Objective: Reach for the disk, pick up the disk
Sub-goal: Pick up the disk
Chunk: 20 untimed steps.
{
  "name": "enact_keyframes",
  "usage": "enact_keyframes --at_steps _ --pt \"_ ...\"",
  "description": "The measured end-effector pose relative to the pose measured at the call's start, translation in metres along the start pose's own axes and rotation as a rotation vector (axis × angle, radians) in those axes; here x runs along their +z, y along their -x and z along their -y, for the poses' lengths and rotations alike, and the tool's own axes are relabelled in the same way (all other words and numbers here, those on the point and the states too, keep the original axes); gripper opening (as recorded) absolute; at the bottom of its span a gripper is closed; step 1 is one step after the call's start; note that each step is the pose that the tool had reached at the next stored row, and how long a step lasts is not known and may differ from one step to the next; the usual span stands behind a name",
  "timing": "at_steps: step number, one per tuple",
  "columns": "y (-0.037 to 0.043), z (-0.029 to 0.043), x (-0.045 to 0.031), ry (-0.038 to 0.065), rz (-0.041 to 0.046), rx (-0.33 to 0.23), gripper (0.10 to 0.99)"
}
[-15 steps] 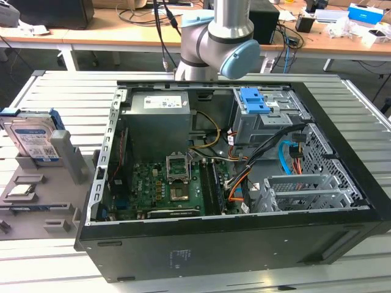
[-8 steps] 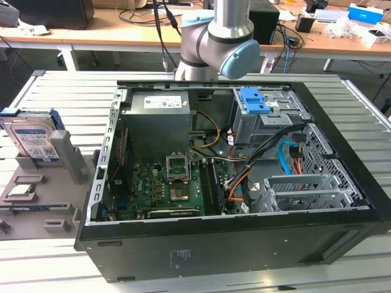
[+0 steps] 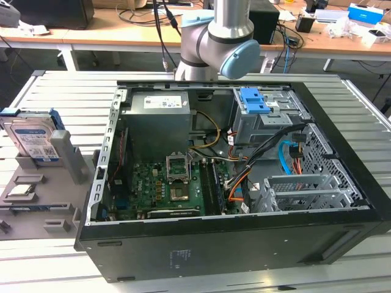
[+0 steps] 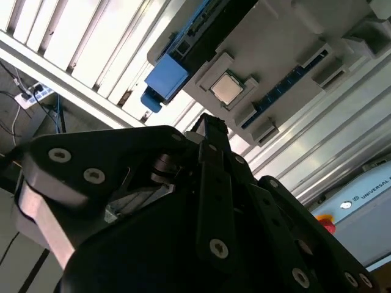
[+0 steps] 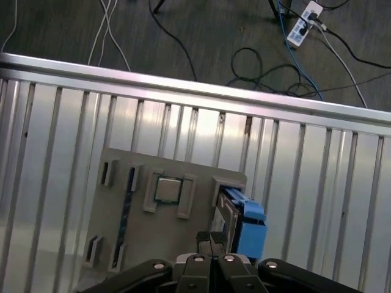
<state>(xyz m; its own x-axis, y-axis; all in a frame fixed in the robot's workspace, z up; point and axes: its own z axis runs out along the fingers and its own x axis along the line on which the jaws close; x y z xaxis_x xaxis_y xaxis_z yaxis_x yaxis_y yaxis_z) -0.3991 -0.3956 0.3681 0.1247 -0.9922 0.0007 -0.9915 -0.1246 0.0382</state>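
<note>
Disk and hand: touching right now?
Apart. In the exterior view the disk stands in its grey holder with nothing against it; the first wrist view sees the hand above it.

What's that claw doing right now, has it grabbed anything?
Gripper: jaws closed, holding nothing. The disk stands untouched in its grey tray.

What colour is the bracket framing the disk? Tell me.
Blue: the bracket frames the silver-grey disk; clearest in the exterior view.
</note>
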Motion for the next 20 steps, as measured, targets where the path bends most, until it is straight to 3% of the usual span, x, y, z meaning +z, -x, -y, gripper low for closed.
enact_keyframes --at_steps 13,20 --pt "0.0000 0.0000 0.0002 0.000 0.0078 0.207 0.106" --pt "0.0000 0.0000 0.0001 0.000 0.0078 0.212 0.106"
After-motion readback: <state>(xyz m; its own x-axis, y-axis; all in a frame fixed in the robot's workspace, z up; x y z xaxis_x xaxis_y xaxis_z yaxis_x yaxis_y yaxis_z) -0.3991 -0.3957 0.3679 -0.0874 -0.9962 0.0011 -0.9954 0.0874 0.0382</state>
